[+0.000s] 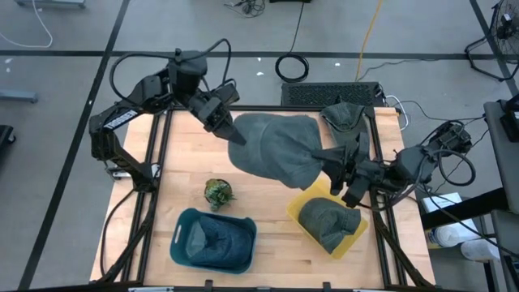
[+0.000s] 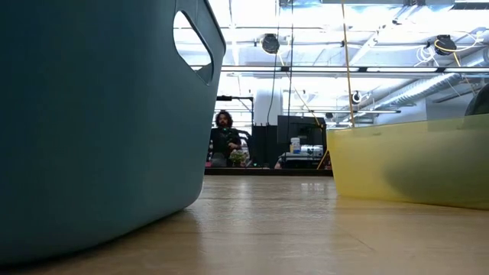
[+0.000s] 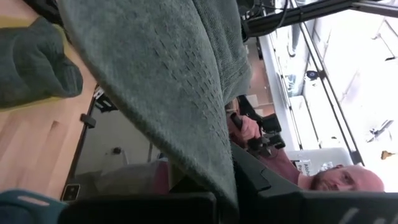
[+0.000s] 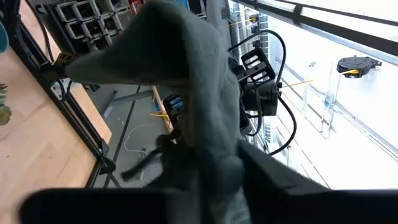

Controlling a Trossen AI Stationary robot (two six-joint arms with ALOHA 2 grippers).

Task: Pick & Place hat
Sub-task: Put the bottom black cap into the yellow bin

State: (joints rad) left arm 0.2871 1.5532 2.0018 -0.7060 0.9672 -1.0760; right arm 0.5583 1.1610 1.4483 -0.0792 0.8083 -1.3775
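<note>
A grey-green knit hat (image 1: pixel 276 150) hangs spread between my two grippers above the middle of the table, clear of the wood. My left gripper (image 1: pixel 237 136) is shut on its left end, my right gripper (image 1: pixel 328 161) on its right end. In the left wrist view the hat (image 3: pixel 161 74) runs away from the fingers as a broad sheet. The right wrist view shows the hat (image 4: pixel 186 74) bunched into a peak ahead of the fingers. My left gripper pinches the hat's left edge (image 3: pixel 214 177) between its two fingers, coming roughly level from the table's far left. The cloth stretches away from the fingers, lifted clear of the table. My right gripper grips the hat's right end (image 4: pixel 217 165), bunched in several folds, between its two fingers, coming about level from the table's right side. The exact place of contact is hidden by the cloth. The hat is off the table.
A yellow bin (image 1: pixel 296 209) at the near right holds another grey-green hat (image 1: pixel 328 221). A teal bin (image 1: pixel 180 235) at the near left holds a folded one. A third hat (image 1: pixel 345 116) lies at the far right. A small green plant (image 1: pixel 217 192) stands mid-table. A person (image 2: pixel 223 137) sits beyond.
</note>
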